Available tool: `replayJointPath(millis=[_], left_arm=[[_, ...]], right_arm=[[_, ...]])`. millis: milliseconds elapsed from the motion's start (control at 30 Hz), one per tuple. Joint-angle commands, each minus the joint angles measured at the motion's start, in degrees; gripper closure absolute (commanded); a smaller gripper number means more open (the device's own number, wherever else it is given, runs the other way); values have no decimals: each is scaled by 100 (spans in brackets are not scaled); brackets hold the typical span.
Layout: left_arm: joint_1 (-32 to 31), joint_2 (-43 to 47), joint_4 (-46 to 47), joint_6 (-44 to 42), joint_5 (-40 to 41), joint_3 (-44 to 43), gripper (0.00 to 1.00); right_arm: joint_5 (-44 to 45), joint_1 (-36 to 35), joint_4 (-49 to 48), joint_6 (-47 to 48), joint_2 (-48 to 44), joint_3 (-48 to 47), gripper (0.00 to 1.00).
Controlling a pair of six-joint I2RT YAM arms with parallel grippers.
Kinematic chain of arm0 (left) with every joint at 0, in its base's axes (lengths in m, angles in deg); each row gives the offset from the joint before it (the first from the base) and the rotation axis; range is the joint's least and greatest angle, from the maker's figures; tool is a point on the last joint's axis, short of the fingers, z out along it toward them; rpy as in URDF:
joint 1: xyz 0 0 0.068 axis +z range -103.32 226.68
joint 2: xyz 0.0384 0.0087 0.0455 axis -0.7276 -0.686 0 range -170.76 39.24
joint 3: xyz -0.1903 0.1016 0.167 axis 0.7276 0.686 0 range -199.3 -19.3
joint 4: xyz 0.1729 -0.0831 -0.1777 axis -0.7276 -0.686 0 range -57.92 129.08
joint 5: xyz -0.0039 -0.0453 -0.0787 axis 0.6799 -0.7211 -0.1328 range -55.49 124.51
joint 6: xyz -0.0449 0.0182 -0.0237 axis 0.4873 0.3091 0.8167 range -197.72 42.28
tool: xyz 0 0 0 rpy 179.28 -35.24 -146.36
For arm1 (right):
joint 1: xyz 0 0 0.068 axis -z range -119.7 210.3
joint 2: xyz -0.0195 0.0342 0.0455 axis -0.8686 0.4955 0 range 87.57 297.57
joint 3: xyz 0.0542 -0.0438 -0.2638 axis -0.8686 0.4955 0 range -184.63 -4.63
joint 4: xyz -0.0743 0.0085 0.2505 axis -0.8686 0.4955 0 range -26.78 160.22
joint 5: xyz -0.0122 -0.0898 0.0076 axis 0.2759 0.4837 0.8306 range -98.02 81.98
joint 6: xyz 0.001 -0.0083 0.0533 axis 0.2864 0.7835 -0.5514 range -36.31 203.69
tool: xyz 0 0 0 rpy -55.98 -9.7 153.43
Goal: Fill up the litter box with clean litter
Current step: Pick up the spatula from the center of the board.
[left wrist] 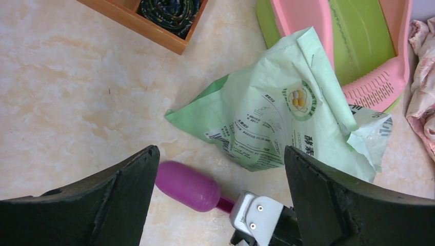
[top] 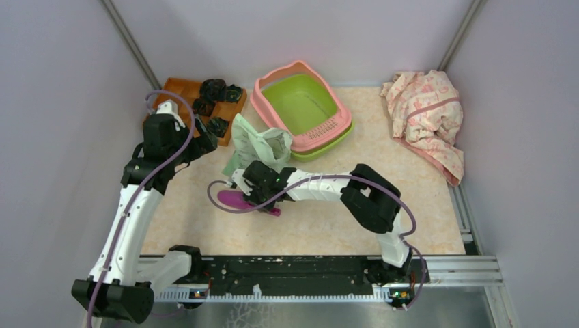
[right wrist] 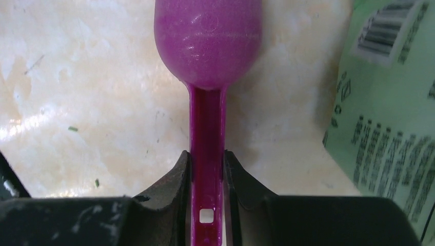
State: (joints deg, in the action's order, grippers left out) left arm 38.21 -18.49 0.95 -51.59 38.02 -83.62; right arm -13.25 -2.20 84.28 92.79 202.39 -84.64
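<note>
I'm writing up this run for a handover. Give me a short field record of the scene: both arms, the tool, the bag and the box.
litter box: far centre of the table, basin bare, no litter seen
bag: pale green, crumpled, lying just in front of the box
scoop: purple, on the near side of the bag
right gripper: fingers shut on the scoop's handle
left gripper: fingers open, holding nothing
other: wooden tray far left; pink cloth far right

Left arm (top: 133, 219): white links, black joints
Right arm (top: 314, 190): white links, black joints
Cables (top: 408, 217): purple, one along each arm
Left end effector fingers (left wrist: 123, 195): black, rough-textured
</note>
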Motion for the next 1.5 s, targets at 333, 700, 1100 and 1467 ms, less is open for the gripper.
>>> replayJointPath(millis=[333,700,1100,1467], left_arm=[[30,644,1396,-213,-2095,558,1],[30,1390,4224,460,-4243,1651,1],[30,1896,6807,1318,-4623,3130,1],[30,1714,7723,1955,-4927,3045,1]], right_arm=[[-1731,1303,404,-1303,-3039,404,100],[-6174,3062,-3135,-4885,-3793,1517,99],[-6670,3026,-11961,-11905,-2698,2504,99],[-6639,2915,-11973,-11740,-2488,2611,100]])
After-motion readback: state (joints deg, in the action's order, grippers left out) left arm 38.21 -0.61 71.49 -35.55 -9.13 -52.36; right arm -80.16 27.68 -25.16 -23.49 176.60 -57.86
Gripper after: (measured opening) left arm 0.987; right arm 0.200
